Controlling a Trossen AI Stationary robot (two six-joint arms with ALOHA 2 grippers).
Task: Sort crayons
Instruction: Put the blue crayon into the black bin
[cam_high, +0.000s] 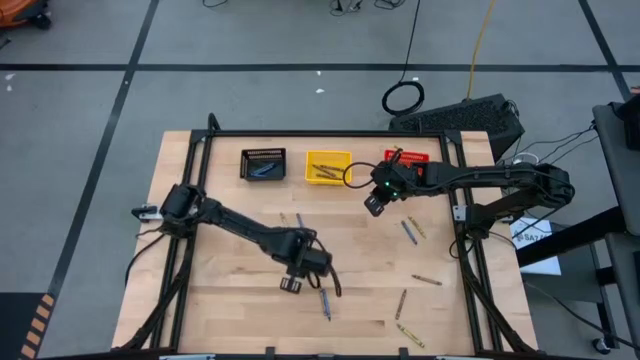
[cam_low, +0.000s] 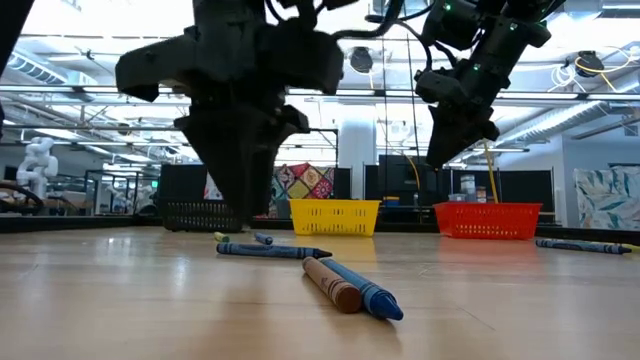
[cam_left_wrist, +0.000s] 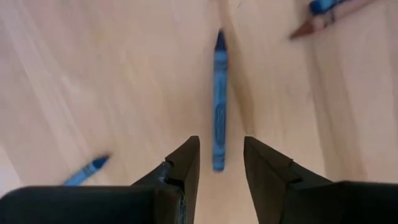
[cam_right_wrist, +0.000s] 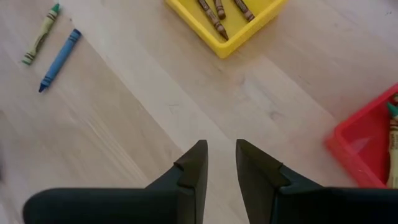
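Note:
A blue crayon (cam_left_wrist: 219, 106) lies flat on the wooden table. My left gripper (cam_left_wrist: 222, 148) hangs over its end, pointing down, open; one finger stands on each side of that end and neither touches it. In the low view this gripper (cam_low: 243, 215) hovers just above the table near that blue crayon (cam_low: 272, 251). A brown crayon (cam_low: 332, 283) and another blue one (cam_low: 366, 291) lie side by side closer to the near edge. My right gripper (cam_high: 375, 205) is open and holds nothing, raised in front of the yellow bin (cam_high: 328, 166) and the red bin (cam_high: 407, 163).
A black bin (cam_high: 263, 164) stands left of the yellow one at the far edge. The yellow bin (cam_right_wrist: 261, 18) holds brown crayons. Loose crayons lie on the table's right half (cam_high: 408, 230) (cam_high: 427, 280) (cam_high: 410, 337). An olive crayon (cam_right_wrist: 40, 34) and a blue one (cam_right_wrist: 60, 59) lie together.

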